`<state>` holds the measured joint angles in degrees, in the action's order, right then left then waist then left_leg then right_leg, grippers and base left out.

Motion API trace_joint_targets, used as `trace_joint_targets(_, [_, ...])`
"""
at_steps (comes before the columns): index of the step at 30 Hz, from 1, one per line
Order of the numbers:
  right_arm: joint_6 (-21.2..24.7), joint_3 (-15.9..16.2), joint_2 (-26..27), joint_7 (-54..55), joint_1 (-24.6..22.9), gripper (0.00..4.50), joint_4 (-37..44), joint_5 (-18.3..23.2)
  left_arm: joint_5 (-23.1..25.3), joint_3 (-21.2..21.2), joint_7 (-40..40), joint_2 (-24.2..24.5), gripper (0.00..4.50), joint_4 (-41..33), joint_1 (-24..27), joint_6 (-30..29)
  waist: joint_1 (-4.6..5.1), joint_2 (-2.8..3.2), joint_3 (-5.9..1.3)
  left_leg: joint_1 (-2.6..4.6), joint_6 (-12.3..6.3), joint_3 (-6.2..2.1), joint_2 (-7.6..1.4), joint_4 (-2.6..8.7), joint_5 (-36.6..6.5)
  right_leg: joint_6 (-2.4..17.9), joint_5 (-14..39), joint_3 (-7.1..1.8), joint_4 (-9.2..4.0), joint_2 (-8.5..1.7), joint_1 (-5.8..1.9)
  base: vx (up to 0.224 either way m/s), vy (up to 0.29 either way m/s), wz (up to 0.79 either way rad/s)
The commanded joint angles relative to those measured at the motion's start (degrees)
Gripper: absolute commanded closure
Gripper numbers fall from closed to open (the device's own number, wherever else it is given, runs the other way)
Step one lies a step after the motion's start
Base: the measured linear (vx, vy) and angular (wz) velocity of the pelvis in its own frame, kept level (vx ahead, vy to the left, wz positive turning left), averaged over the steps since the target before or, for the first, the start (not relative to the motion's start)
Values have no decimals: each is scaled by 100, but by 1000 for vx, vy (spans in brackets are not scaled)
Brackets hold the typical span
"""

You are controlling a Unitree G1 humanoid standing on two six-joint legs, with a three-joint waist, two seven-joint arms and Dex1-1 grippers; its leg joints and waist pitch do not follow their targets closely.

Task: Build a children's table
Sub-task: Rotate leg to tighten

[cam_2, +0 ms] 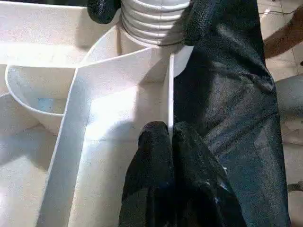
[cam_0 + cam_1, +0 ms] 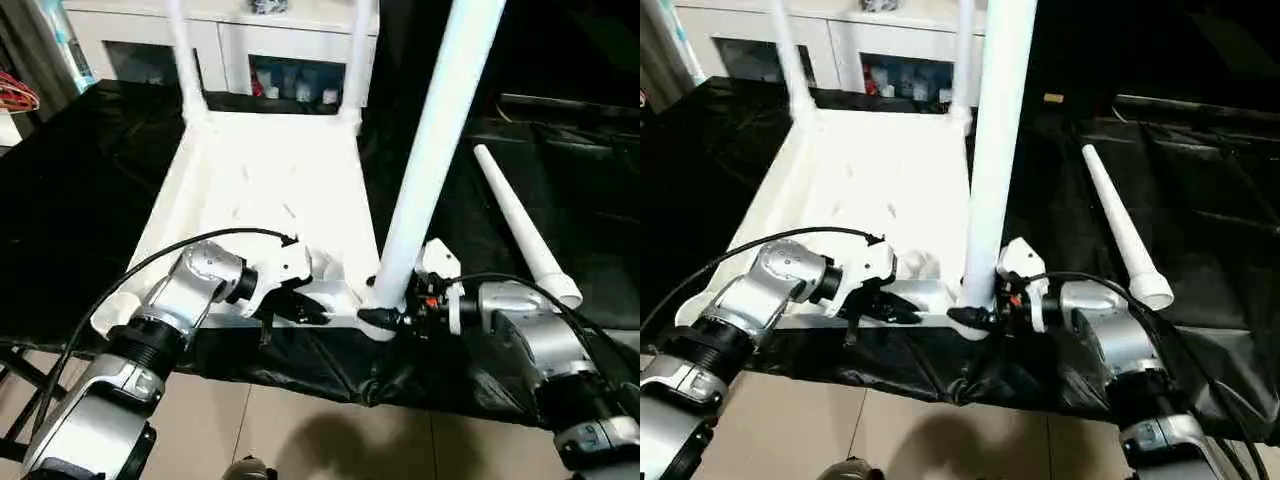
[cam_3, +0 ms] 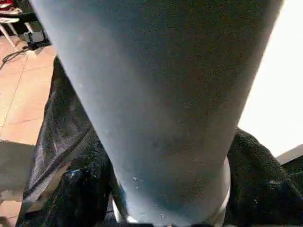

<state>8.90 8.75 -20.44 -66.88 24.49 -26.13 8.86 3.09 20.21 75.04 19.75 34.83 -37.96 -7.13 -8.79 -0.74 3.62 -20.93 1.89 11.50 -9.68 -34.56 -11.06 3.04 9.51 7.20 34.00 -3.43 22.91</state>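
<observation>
Black sheeting (image 2: 90, 190) underlay the upturned table top (image 2: 270, 190). Left gripper (image 1: 170, 137) clenched on its rim; right gripper (image 3: 165, 198) clasped the stiff, smooth leg (image 2: 430, 150) near the socket — likely the surest hold.

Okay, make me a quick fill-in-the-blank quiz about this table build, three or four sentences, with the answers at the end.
1. The table top lies upside down on a ____ sheet.
2. Counting the near one between the right gripper's fingers, ____ legs stand in corner sockets.
3. One loose leg lies on the sheet at the robot's ____ side.
4. The left gripper's fingers are ____ on the table top's thin edge wall.

Answers: black; three; right; shut
</observation>
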Motion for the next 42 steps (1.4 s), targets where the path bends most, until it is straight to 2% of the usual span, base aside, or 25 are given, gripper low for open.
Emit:
trace_joint_targets(1, [143,-36,512,457,-32,175,73,217,-19,-158,-927,-469,450,147,-253,-48,32,19,-427,109,-286,-233,-485,391,-937,691,1911,-444,-496,-715,-306,0,0,0])
trace_joint_targets(3, [185,-166,683,829,18,176,-41,235,40,-264,-1332,-594,450,314,-360,-70,50,28,-418,135,-225,-249,-491,403,-1025,693,2060,-435,-519,-721,-282,0,0,0])
trace_joint_targets(4, [122,-254,839,1200,68,176,-186,184,72,-372,-1714,-718,450,469,-471,-141,80,-7,-409,132,-158,-251,-454,398,-1102,578,2405,-420,-575,-739,-299,0,0,0])
trace_joint_targets(7, [-116,-419,1232,2432,266,177,-785,-135,117,-592,-2534,-1027,450,732,-700,-373,132,-10,-413,113,-106,-263,-449,404,-1039,473,2536,-404,-590,-737,-298,0,0,0])
trace_joint_targets(8, [-125,-516,1388,2860,358,177,-1002,-181,119,-660,-2806,-1144,450,774,-755,-456,166,-17,-422,84,-93,-281,-448,408,-996,483,2464,-400,-568,-744,-326,0,0,0])
trace_joint_targets(10, [-108,-666,1590,3388,488,178,-1282,-186,112,-738,-3117,-1298,450,809,-810,-559,234,-11,-429,104,-125,-262,-429,391,-957,563,2305,-419,-569,-740,-304,0,0,0])
trace_joint_targets(11, [-121,-765,1705,3658,559,178,-1426,-190,113,-758,-3238,-1382,450,813,-821,-582,232,-9,-437,98,-152,-257,-420,384,-907,582,2237,-421,-562,-741,-312,0,0,0])
trace_joint_targets(12, [-122,-822,1767,3853,614,178,-1530,-197,118,-768,-3319,-1437,450,812,-825,-600,237,-10,-447,67,-218,-259,-426,388,-793,627,2000,-428,-520,-730,-337,0,0,0])
trace_joint_targets(13, [-124,-928,1880,4210,714,178,-1717,-214,129,-784,-3466,-1536,450,813,-830,-626,239,3,-460,65,-237,-262,-438,385,-716,669,1829,-436,-487,-727,-338,0,0,0])
trace_joint_targets(14, [-124,-1010,1967,4485,791,178,-1855,-233,141,-795,-3576,-1611,450,818,-833,-633,261,21,-482,71,-256,-262,-466,386,-566,800,1414,-446,-433,-719,-322,0,0,0])
trace_joint_targets(15, [-123,-1083,2041,4727,859,178,-1973,-256,155,-805,-3675,-1677,450,827,-836,-632,265,16,-493,64,-310,-252,-456,375,-455,912,1072,-444,-392,-706,-333,0,0,0])
trace_joint_targets(17, [-247,-1136,2171,4926,978,178,-2160,-265,187,-766,-3760,-1789,450,815,-794,-572,281,22,-482,61,-366,-237,-447,368,-486,998,936,-450,-383,-716,-334,0,0,0])
trace_joint_targets(19, [-384,-1145,2230,4972,1035,122,-2267,-294,215,-736,-3806,-1836,450,839,-783,-523,282,24,-476,58,-420,-228,-439,365,-525,990,970,-449,-399,-724,-346,0,0,0])
trace_joint_targets(21, [-478,-1145,2272,4948,1058,122,-2300,-302,219,-698,-3750,-1850,450,813,-741,-472,283,22,-467,55,-441,-231,-440,373,-577,956,1071,-446,-412,-718,-352,0,0,0])
trace_joint_targets(23, [-589,-1121,2255,4683,1053,89,-2236,-278,199,-603,-3473,-1762,450,645,-605,-383,301,23,-457,57,-407,-239,-444,381,-675,910,1244,-439,-433,-724,-359,0,0,0])
trace_joint_targets(26, [-666,-1076,2165,4569,1065,65,-2209,-312,175,-568,-3310,-1683,450,551,-533,-344,341,23,-452,51,-402,-245,-449,386,-753,892,1341,-441,-438,-719,-362,0,0,0])
trace_joint_targets(29, [-676,-1022,2043,4285,1063,65,-2143,-299,145,-523,-3102,-1584,450,458,-466,-285,342,33,-451,62,-402,-245,-448,385,-752,917,1366,-446,-442,-723,-360,0,0,0])
trace_joint_targets(31, [-655,-855,1788,3554,988,65,-1918,-248,88,-452,-2690,-1409,450,326,-371,-206,351,24,-452,40,-487,-238,-445,374,-717,942,1215,-449,-424,-715,-378,0,0,0])
trace_joint_targets(34, [-624,-716,1581,3034,916,65,-1736,-217,55,-402,-2385,-1275,450,252,-314,-122,333,32,-452,54,-540,-233,-446,370,-700,946,1201,-446,-422,-706,-364,0,0,0])
trace_joint_targets(36, [-586,-506,1232,2206,779,65,-1424,-171,-32,-330,-1832,-1045,450,136,-227,-2,313,36,-455,62,-536,-235,-460,369,-697,954,1227,-443,-418,-708,-364,0,0,0])
trace_joint_targets(38, [-568,-418,1084,1861,715,65,-1280,-156,-78,-296,-1579,-940,450,77,-187,48,266,36,-450,49,-567,-224,-474,364,-685,912,1238,-442,-405,-696,-365,0,0,0])
trace_joint_targets(41, [-471,-217,787,1230,582,65,-966,-115,-113,-234,-1191,-729,450,2,-153,72,238,30,-446,71,-523,-219,-486,370,-733,920,1353,-443,-417,-700,-337,0,0,0])
trace_joint_targets(42, [-433,-87,626,899,502,65,-791,-95,-114,-211,-1031,-631,450,13,-161,74,176,29,-445,82,-513,-218,-482,363,-750,863,1456,-440,-430,-697,-349,0,0,0])
